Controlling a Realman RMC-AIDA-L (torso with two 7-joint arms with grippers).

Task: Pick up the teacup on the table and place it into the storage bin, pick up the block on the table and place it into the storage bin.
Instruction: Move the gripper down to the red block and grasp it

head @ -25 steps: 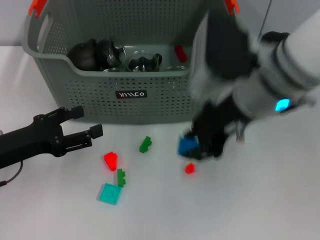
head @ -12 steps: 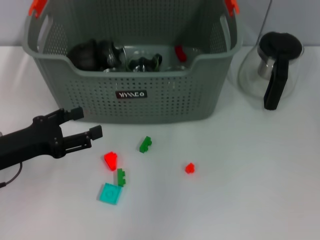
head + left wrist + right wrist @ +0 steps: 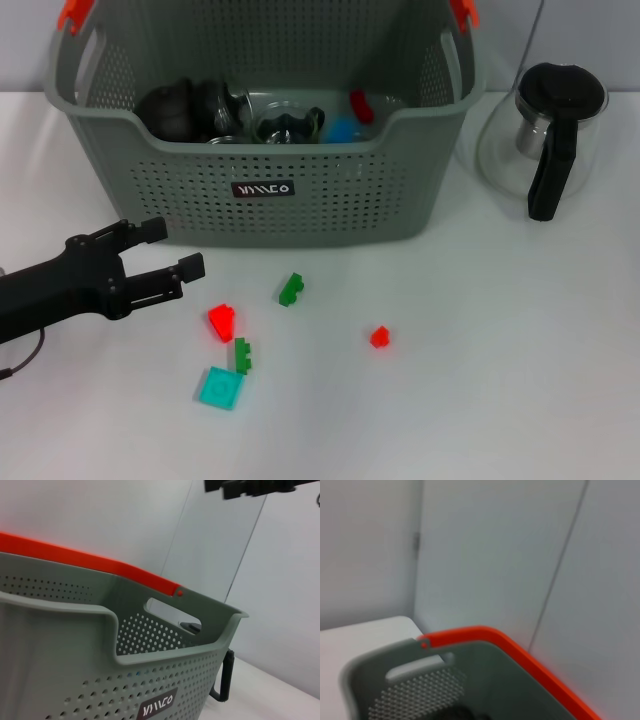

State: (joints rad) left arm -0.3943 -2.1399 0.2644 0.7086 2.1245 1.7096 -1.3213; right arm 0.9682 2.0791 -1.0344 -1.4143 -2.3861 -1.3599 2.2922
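Nearest on the table [image 3: 520, 380], a teal tile [image 3: 218, 387] is lying beside a green brick [image 3: 242, 354], with a red brick [image 3: 222, 321], a small red block [image 3: 379, 337] and a second green brick [image 3: 292, 289] scattered just beyond. The left gripper [image 3: 172, 248] is hovering low near the red brick — fingers apart, nothing between them. Behind sits the bin [image 3: 300, 200], holding teacups [image 3: 287, 126], a blue block [image 3: 343, 130] and a red piece [image 3: 361, 106]. A teapot [image 3: 548, 140] is standing beside it. The right gripper is out of view.

The storage bin [image 3: 260, 200] has its far rim cut off, and its dark contents are indistinct.
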